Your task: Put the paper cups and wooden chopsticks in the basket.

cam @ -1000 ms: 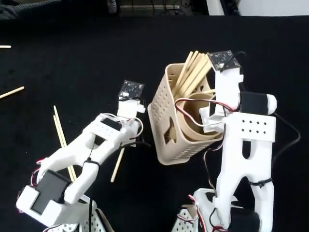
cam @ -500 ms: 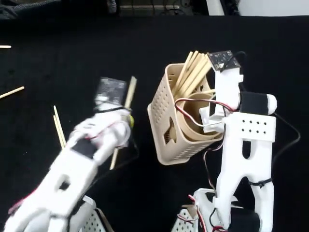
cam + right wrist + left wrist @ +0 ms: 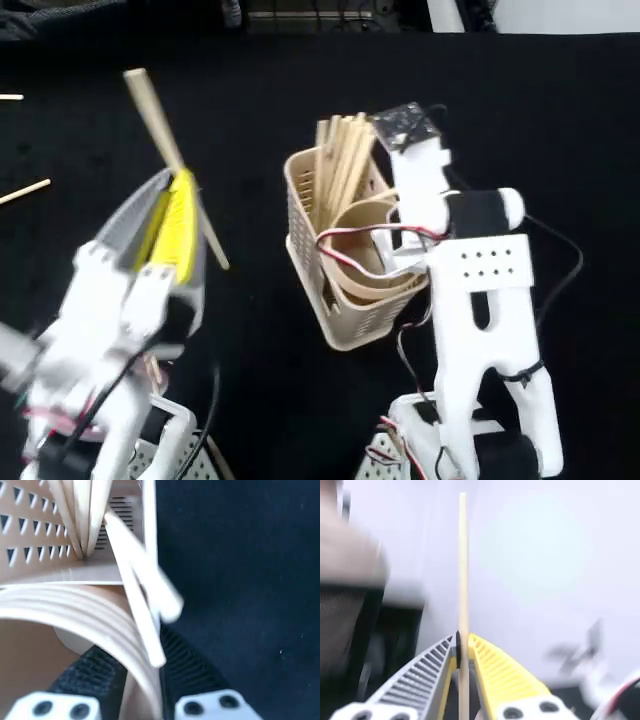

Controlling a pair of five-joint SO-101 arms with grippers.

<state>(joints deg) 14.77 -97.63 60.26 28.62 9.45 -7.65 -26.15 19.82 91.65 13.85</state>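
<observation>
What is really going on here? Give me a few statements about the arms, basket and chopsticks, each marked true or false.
1. The left gripper is clamped on a single chopstick. True.
2. The basket is empty. False: it holds stacked paper cups and a bundle of chopsticks.
3. No sticks lie loose. False: two loose chopsticks lie on the table.
4. The right gripper grips the basket's rim. True.

Left arm (image 3: 100, 305) blurred, chopstick (image 3: 463, 570) and basket (image 3: 30, 535) cropped
</observation>
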